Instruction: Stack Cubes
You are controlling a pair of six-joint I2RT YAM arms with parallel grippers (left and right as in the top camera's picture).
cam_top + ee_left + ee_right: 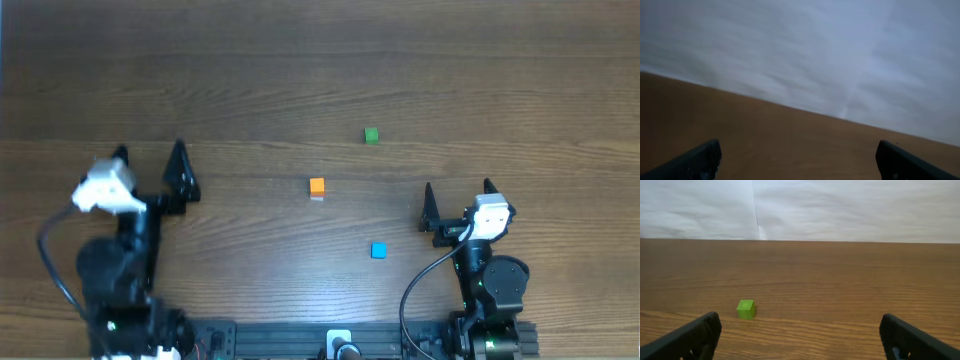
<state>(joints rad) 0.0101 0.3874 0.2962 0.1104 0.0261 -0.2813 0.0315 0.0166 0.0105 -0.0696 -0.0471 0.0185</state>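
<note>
Three small cubes lie apart on the wooden table [300,80]: a green cube [371,135] farthest from the arms, an orange cube [317,186] in the middle, and a blue cube [378,250] nearest the arm bases. My left gripper [150,160] stands open at the left, well away from all cubes, with nothing between its fingers [695,162]. My right gripper [457,192] stands open at the right, to the right of the blue cube. The green cube [746,309] sits ahead of the right gripper's fingers [690,337], toward its left finger.
A pale wall [840,210] rises beyond the table's far edge. Bare wood surrounds the cubes on every side. A black rail [330,340] with the arm bases runs along the near edge.
</note>
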